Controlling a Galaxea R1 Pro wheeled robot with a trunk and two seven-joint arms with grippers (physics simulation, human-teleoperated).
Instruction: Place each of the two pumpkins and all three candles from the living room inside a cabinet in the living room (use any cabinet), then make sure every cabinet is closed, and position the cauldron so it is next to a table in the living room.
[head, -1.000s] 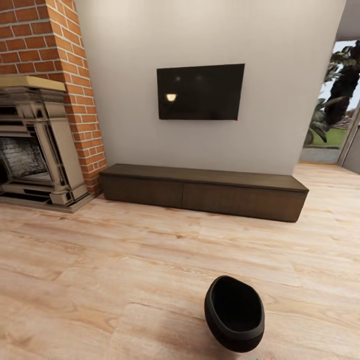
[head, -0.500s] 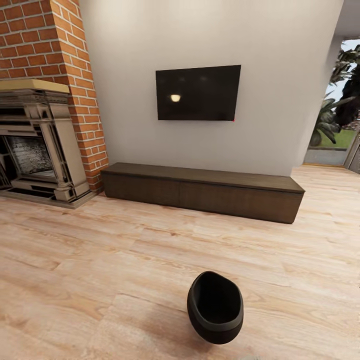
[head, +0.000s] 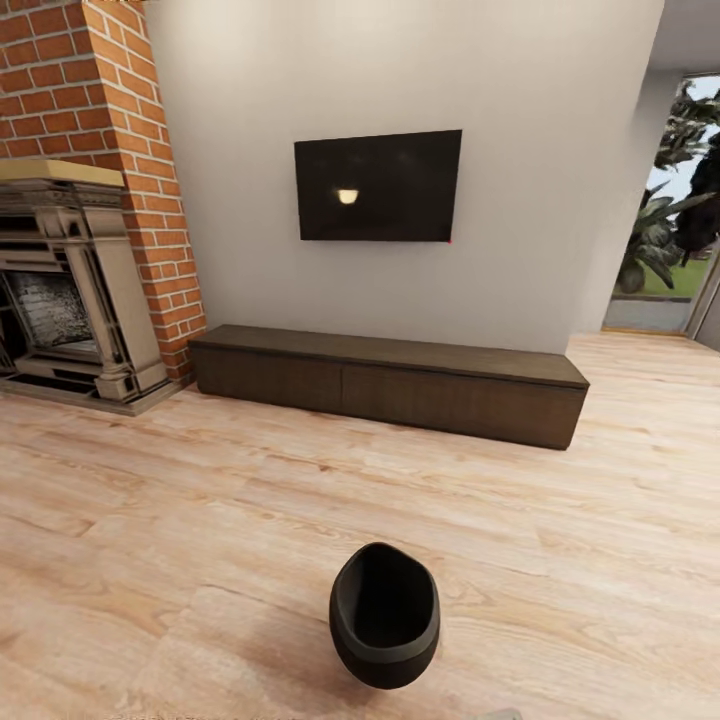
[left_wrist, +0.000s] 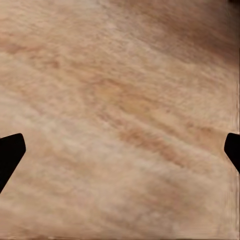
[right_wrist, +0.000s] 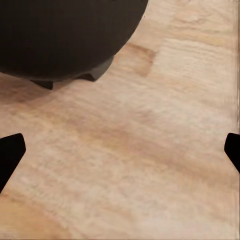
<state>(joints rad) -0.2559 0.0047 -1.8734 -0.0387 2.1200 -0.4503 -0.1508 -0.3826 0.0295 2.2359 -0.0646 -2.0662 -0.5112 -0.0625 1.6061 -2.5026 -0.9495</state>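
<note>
The living room had a light wood plank floor (head: 200, 500) and a plain pale wall (head: 400, 80) ahead. Taking the cabinet (head: 388, 383) as the landmark, a long, low dark-brown unit standing against that wall with its drawer fronts flush and shut: just beside its left end rose the brick fireplace (head: 70, 230) with its pale stone surround. Directly above the cabinet's middle hung the black TV (head: 378, 185), flat on the wall. Well in front of the cabinet, out on the open floor and a little left of its centre line, stood the cauldron (head: 385, 614), glossy black, mouth tipped away from the cabinet, apart from everything else. Beyond the cabinet's right end a glazed opening (head: 675, 200) showed green plants outside. In the left wrist view the left pincer (left_wrist: 120, 152) hung over bare planks, its two dark fingertips spread wide apart at the frame's edges with nothing between them. In the right wrist view the right pincer (right_wrist: 120, 152) was likewise spread wide over the floor, holding nothing, with the cauldron's dark rounded belly (right_wrist: 65, 35) and its short feet close ahead of the fingertips but not between them.
</note>
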